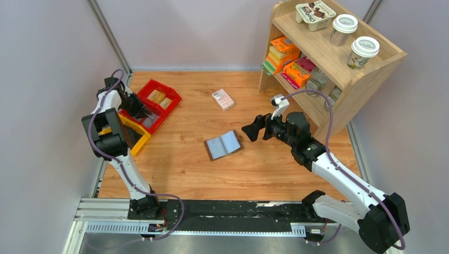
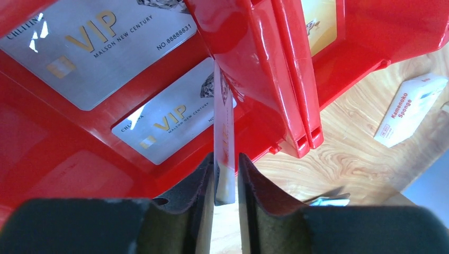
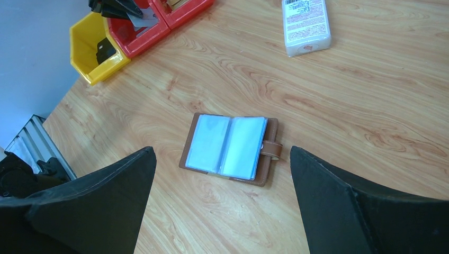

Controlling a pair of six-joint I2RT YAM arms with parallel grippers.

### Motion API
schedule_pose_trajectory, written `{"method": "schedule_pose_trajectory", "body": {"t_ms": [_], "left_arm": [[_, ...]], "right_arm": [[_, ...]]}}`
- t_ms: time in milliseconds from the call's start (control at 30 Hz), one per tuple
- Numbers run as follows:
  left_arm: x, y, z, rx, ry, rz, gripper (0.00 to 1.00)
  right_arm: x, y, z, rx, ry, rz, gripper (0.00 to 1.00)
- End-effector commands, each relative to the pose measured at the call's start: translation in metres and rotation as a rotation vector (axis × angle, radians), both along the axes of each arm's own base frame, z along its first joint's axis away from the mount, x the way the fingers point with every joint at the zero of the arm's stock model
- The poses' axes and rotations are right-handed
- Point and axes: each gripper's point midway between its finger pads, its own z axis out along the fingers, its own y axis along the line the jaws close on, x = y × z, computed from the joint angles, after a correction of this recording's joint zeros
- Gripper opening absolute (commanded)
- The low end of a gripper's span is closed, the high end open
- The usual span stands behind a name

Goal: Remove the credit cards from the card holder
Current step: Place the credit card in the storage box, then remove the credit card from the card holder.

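The brown card holder [image 1: 223, 144] lies open on the wooden table, its pale blue pockets facing up; it also shows in the right wrist view [image 3: 229, 147]. My right gripper [image 1: 249, 131] is open and empty, hovering just right of the holder, its jaws spread wide around it in the right wrist view [image 3: 222, 151]. My left gripper [image 2: 226, 165] is over the red bin [image 2: 63, 159] at the far left and is opening to let go of a credit card [image 2: 225, 148] standing edge-on between its fingers. Two silver VIP credit cards [image 2: 100, 47] [image 2: 169, 124] lie flat in the bin.
A yellow bin [image 1: 135, 138] sits beside the red bin [image 1: 156, 100]. A pink-and-white sponge box [image 1: 223, 99] lies behind the holder. A wooden shelf [image 1: 370, 79] with cups and packets stands at the back right.
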Motion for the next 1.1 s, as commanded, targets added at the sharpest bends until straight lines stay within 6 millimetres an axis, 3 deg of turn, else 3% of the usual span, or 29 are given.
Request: {"method": "schedule_pose_trajectory", "body": {"t_ms": [0, 100, 267, 300, 333, 367, 467, 600, 767, 867, 1067], "left_arm": [[0.004, 0.012, 0.034, 0.079, -0.056, 0.009, 0.35], [-0.002, 0.014, 0.046, 0.132, -0.063, 0.004, 0.44], [-0.017, 0.015, 0.056, 0.271, -0.026, -0.024, 0.49], [-0.021, 0.017, 0.061, 0.315, -0.025, -0.027, 0.57], [-0.023, 0.018, 0.065, 0.337, -0.031, -0.025, 0.57], [-0.028, 0.017, 0.069, 0.377, -0.033, -0.027, 0.67], [-0.034, 0.013, 0.084, 0.451, -0.074, -0.039, 0.68], [-0.042, -0.021, 0.097, 0.487, -0.125, -0.129, 0.69], [-0.057, -0.103, 0.111, 0.49, -0.256, -0.314, 0.69], [-0.08, -0.142, 0.107, 0.467, -0.29, -0.405, 0.69], [-0.113, -0.172, 0.081, 0.459, -0.29, -0.488, 0.69]], "right_arm": [[0.005, 0.004, 0.015, 0.012, -0.057, 0.019, 1.0], [0.005, 0.009, 0.014, 0.012, -0.049, 0.044, 1.0], [0.013, 0.006, 0.007, -0.014, -0.021, 0.002, 1.0], [0.015, 0.004, 0.005, -0.023, -0.012, -0.008, 1.0], [0.017, 0.005, 0.003, -0.033, 0.0, -0.011, 1.0], [0.018, 0.006, 0.003, -0.037, 0.007, -0.007, 1.0], [0.017, 0.013, -0.014, -0.083, 0.092, 0.019, 1.0], [0.012, 0.035, -0.027, -0.156, 0.114, 0.08, 1.0], [0.007, 0.07, -0.048, -0.243, 0.137, 0.143, 0.98], [-0.001, 0.091, -0.067, -0.339, 0.154, 0.187, 0.94], [-0.005, 0.127, -0.097, -0.474, 0.18, 0.229, 0.85]]}}
